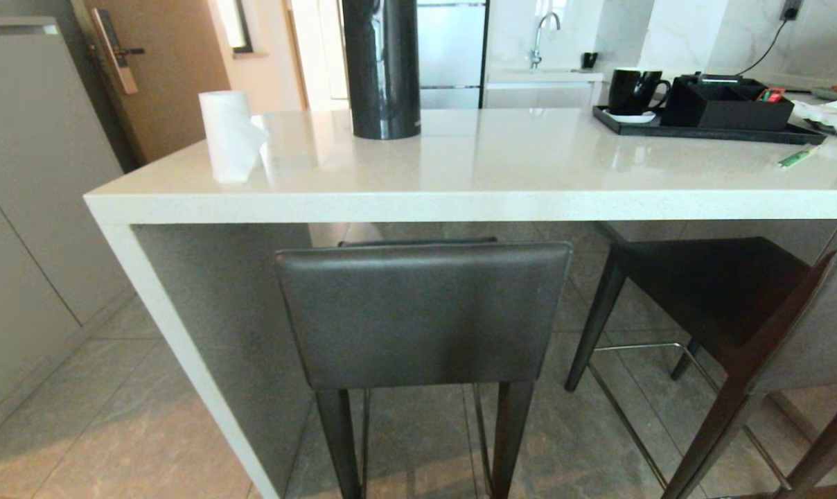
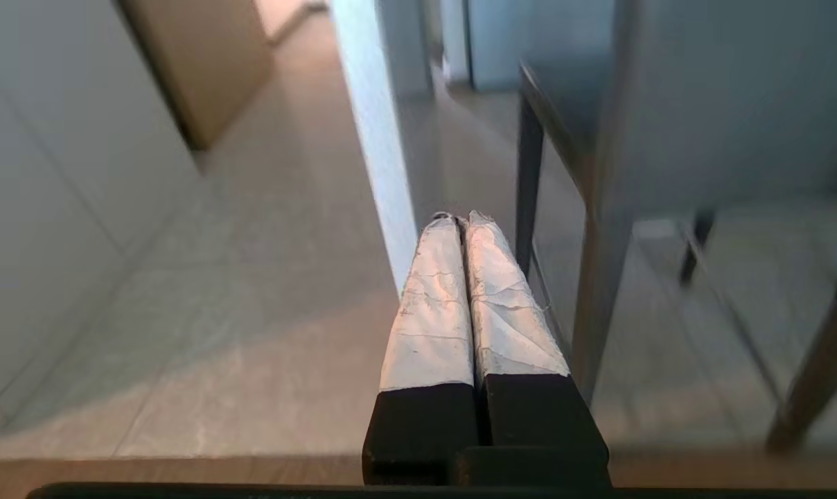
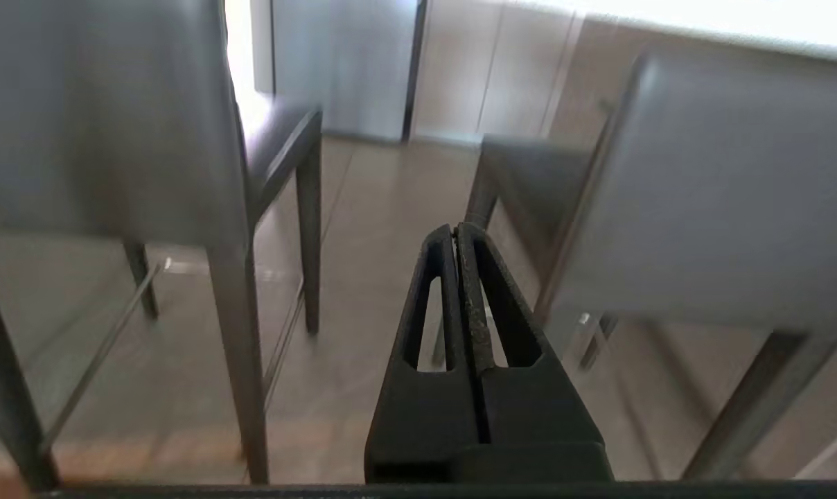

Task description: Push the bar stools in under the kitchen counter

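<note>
The kitchen counter point(image 1: 460, 201) is a thick white glossy slab with a white side leg point(image 1: 183, 346) on the left. One bar stool point(image 1: 425, 312) stands square to it, its dark grey backrest just below the counter edge and its seat under the top. A second bar stool point(image 1: 737, 305) on the right stands turned at an angle, seat partly under the counter. Neither arm shows in the head view. My left gripper point(image 2: 462, 220) is shut and empty, low beside the counter leg point(image 2: 377, 138) and the first bar stool point(image 2: 668, 104). My right gripper point(image 3: 454, 232) is shut and empty between both stools point(image 3: 100, 118) point(image 3: 723, 187).
On the counter stand a paper roll point(image 1: 228, 135), a tall black cylinder point(image 1: 382, 66) and a black tray point(image 1: 702, 128) with a mug point(image 1: 633, 90) and a box. Grey cabinets point(image 1: 30, 208) line the left side. Grey floor tiles point(image 1: 113, 430) lie between cabinets and counter.
</note>
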Tool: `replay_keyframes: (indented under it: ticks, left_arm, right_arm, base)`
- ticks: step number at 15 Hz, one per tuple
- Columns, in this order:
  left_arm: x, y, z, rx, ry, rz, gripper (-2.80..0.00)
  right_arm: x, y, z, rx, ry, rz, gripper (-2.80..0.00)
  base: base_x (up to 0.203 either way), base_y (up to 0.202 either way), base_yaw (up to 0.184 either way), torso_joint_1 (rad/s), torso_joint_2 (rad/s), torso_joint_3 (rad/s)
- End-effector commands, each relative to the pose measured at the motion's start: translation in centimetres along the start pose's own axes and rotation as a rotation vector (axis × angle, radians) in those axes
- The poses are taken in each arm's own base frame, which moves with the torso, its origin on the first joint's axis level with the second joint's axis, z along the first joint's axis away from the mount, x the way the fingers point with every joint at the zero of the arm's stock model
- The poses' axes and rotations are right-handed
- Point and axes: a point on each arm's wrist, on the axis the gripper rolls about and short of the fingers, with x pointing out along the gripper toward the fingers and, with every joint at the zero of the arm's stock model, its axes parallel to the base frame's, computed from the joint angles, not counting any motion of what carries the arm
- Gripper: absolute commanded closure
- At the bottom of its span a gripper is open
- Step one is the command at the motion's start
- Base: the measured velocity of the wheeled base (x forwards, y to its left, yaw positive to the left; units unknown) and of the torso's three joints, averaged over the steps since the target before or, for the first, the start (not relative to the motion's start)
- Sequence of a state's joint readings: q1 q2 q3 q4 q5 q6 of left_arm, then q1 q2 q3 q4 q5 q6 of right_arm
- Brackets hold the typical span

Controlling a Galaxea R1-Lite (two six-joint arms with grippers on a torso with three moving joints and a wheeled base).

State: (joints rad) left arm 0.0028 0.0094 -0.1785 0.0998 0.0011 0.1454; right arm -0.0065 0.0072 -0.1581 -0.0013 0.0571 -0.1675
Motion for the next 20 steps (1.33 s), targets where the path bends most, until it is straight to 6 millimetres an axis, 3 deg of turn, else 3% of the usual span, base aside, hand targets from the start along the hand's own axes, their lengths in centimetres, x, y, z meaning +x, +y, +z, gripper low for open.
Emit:
replay_keyframes:
  ticks: [1,2,5,9,20]
  left_arm:
    - [0.6,-0.3,-2.0,0.008,0.051,-0.013,0.00]
    - [0.9,-0.4,-2.5,0.001,0.033,-0.012,0.00]
    - [1.3,-0.6,-3.8,-0.063,0.066,-0.022,0.00]
    - [1.3,-0.6,-3.7,-0.111,0.065,-0.012,0.00]
    - [1.2,-0.6,-3.7,-0.138,0.069,-0.014,0.00]
  right_arm:
    - [0.6,0.4,-2.4,-0.001,0.042,0.012,0.00]
    - [0.8,0.5,-3.4,0.012,0.060,0.016,0.00]
    - [0.9,0.6,-3.7,0.084,0.075,0.021,0.00]
    - [0.8,0.6,-4.5,0.090,0.171,-0.017,0.00]
    - [0.8,0.6,-4.3,0.108,0.150,-0.026,0.00]
  base:
    - [0.000,0.000,0.000,0.000,0.00,0.000]
    - [0.000,0.000,0.000,0.000,0.00,0.000]
    - [0.000,0.000,0.000,0.000,0.00,0.000]
    - [0.000,0.000,0.000,0.000,0.00,0.000]
    - [0.000,0.000,0.000,0.000,0.00,0.000]
